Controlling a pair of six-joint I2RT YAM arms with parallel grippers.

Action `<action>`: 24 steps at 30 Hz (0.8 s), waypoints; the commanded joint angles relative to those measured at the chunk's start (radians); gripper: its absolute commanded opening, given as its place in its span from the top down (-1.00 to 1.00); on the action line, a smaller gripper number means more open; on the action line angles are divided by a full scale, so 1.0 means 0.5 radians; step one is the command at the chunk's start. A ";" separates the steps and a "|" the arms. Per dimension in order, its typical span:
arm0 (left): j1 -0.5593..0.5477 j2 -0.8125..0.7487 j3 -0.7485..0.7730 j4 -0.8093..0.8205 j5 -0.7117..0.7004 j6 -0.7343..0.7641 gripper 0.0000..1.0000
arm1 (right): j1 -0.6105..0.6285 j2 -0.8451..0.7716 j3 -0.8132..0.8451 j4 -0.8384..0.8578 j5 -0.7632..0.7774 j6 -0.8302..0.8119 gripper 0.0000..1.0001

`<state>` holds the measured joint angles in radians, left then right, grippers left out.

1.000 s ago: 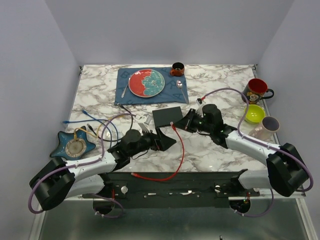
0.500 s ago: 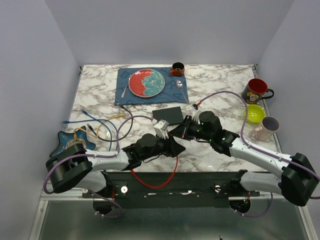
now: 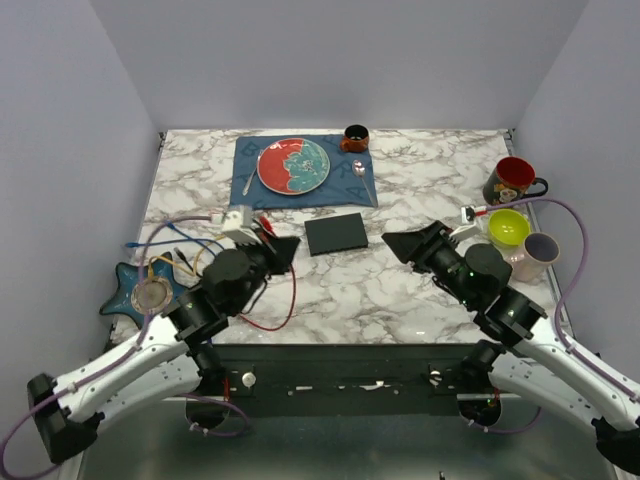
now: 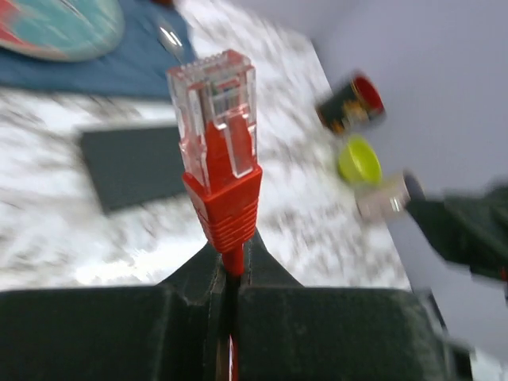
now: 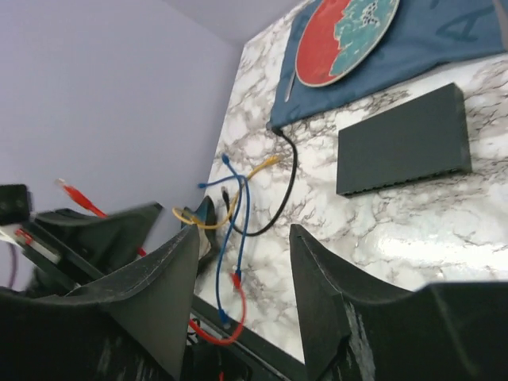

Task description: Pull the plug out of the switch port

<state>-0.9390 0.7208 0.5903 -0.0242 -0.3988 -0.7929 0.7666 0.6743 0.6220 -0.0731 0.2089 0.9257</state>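
Plug [image 4: 216, 135] out: within 1 second the left gripper [image 3: 274, 250], clenched at the plug's base, has drawn back from the switch [image 3: 336, 233], which lies mid-table. The right gripper [image 3: 404, 243], jaws apart, has retreated. The task looks done.

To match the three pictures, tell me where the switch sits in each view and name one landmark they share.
Top external: the switch lies near the picture's centre.
Left wrist: the switch is blurred, left of centre, behind the red plug.
Right wrist: the switch is upper right.
Shared landmark: the red and teal plate, just beyond the switch in all three.
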 commanded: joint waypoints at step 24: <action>1.920 0.918 0.953 -0.769 0.736 0.058 -0.97 | 0.004 0.461 -0.026 -0.142 0.098 -0.195 -0.10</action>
<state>0.1257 1.3041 1.1542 -0.5510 -0.1627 -0.7479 0.7662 0.8257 0.5701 -0.1307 0.2039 0.8570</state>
